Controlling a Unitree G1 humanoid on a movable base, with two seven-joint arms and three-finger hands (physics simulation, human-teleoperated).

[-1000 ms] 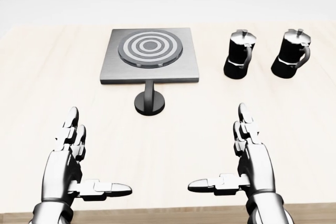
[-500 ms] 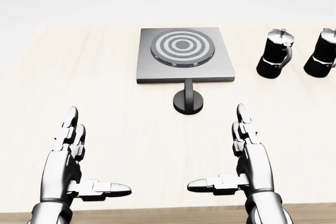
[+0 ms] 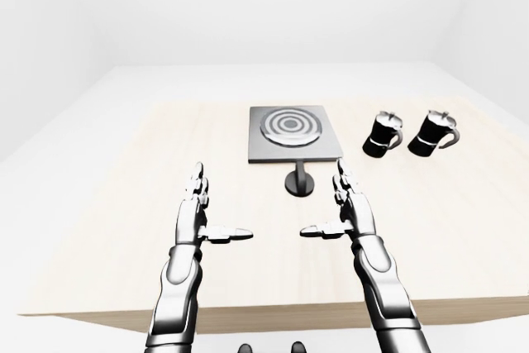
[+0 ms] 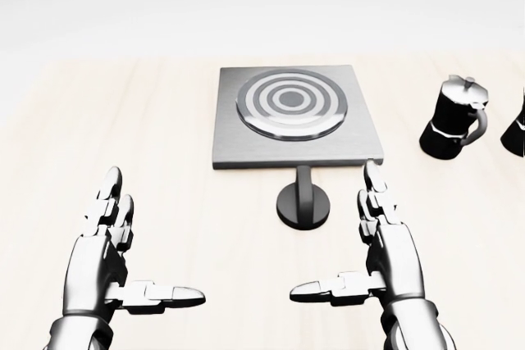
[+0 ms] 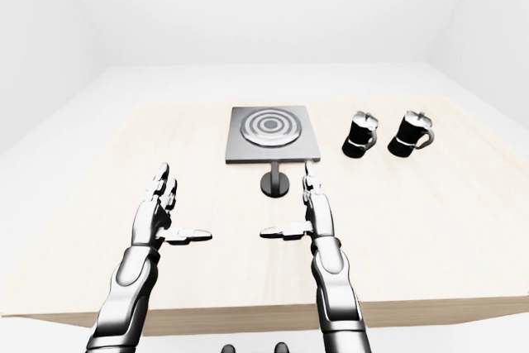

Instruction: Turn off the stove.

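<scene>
One stove (image 4: 297,117), a grey square plate with a ringed burner, sits on the pale table (image 4: 164,161) at the head view's centre. Just below it I see its dark round knob (image 4: 303,205). My right hand (image 4: 385,264) is beside the knob, my left hand (image 4: 107,264) well apart; both spread open, holding nothing. Two black pots (image 3: 409,132) stand right of the stove.

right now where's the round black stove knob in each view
Left-eye view: the round black stove knob sits just right of centre, below the square grey stove plate.
Head view: the knob is at centre, below the plate's lower edge, left of the right hand.
Right-eye view: the knob is near centre.
Shared landmark: the plate's ringed burner.
</scene>
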